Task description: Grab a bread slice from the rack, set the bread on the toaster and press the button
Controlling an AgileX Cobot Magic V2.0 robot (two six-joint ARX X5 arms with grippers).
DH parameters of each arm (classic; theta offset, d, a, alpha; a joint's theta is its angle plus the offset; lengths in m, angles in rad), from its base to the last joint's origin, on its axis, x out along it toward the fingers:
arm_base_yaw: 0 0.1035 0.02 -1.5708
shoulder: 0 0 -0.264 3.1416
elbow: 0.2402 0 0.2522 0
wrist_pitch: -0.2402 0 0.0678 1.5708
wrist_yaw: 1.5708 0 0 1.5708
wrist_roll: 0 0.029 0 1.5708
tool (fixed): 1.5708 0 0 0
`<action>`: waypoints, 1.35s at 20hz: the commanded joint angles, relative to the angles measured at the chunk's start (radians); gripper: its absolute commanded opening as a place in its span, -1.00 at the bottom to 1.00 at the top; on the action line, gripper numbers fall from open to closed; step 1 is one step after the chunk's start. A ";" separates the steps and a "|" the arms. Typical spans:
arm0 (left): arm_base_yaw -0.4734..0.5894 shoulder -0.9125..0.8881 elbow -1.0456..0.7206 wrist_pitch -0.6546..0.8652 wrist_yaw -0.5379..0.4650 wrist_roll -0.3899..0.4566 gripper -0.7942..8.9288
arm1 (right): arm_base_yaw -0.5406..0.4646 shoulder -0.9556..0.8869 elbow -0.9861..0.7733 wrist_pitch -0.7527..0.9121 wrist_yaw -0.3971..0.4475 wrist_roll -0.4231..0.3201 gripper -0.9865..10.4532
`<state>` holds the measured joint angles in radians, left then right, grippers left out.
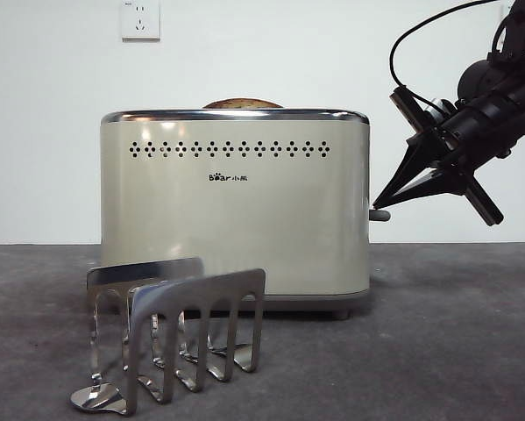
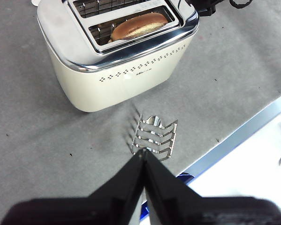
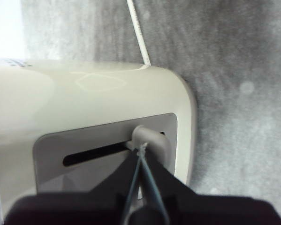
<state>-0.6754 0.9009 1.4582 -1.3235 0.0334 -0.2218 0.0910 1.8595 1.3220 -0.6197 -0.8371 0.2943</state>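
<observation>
The slice of bread [image 2: 139, 26] sits in the toaster [image 1: 236, 206], its crust just above the rim, so only the button [image 3: 149, 138] remains: the right end effector [image 3: 142, 150], clenched, touches it. The left end effector [image 2: 143, 157] (clenched, empty) hangs above the bare rack [image 1: 170, 338]; open tabletop [image 1: 446, 333] lies beside.

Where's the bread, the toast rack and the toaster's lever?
slice of bread [image 2: 139, 26], left wrist view, brown crust in the slot.
toast rack [image 1: 192, 303], front view, front divider.
lever [image 3: 149, 140], right wrist view, grey stub.
</observation>
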 commanded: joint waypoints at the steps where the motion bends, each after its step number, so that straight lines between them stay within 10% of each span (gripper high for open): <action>1: 0.002 -0.002 -0.008 0.003 0.000 -0.006 -0.84 | 0.002 0.036 -0.016 -0.021 0.064 -0.020 -0.84; 27: 0.002 -0.002 -0.008 0.003 0.000 0.002 -0.84 | 0.001 0.120 -0.016 -0.040 0.071 -0.030 -0.83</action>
<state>-0.6754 0.9009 1.4582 -1.3235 0.0334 -0.2214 0.0868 1.9240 1.3399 -0.6334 -0.8425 0.2760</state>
